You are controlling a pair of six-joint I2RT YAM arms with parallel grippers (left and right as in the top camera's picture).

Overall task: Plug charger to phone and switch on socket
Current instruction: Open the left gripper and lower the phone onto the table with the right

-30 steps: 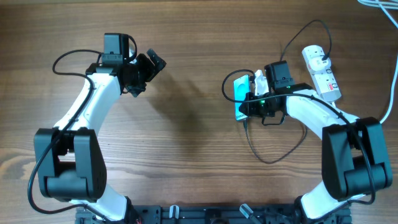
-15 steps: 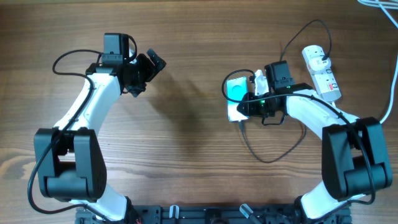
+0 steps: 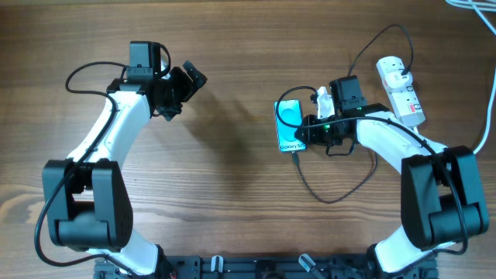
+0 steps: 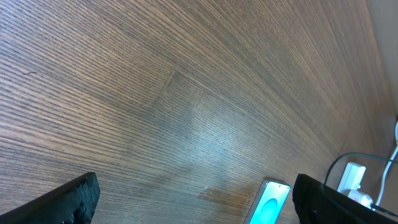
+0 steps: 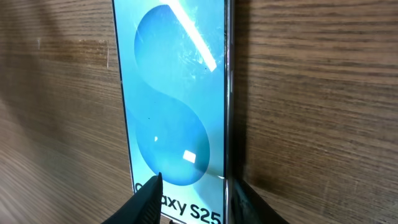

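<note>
Right gripper (image 5: 199, 183) first: its jaws stand partly apart, low over the near end of the phone (image 5: 174, 93), one fingertip across the "Galaxy S25" lettering and the other just off the phone's right edge. From here it doesn't look like a clamp on anything. The phone lies flat on the wooden table (image 3: 232, 194), screen up and lit teal.

Just beyond the fingers, the charger (image 3: 333, 199) brings its thin black cable up to the phone's lower end. It then loops away across the table and up round to the white adapter (image 3: 397, 72) on the socket (image 3: 403, 93), which is over to the arm's right. Whether the plug tip is fully home in the port, I can't tell; it's too small from above and out of the wrist view.

So, as I judge it, the care now is in the exit. The gripper should lift straight up clear of the screen, not sweep sideways, because that slack loop sits close and a snag would tug the plug or skate the phone. After that comes the socket's switch; the red marks are there, but I can't tell which one is the rocker.

The left gripper (image 4: 196, 186) hangs wide open and empty, well apart from all this.
</note>
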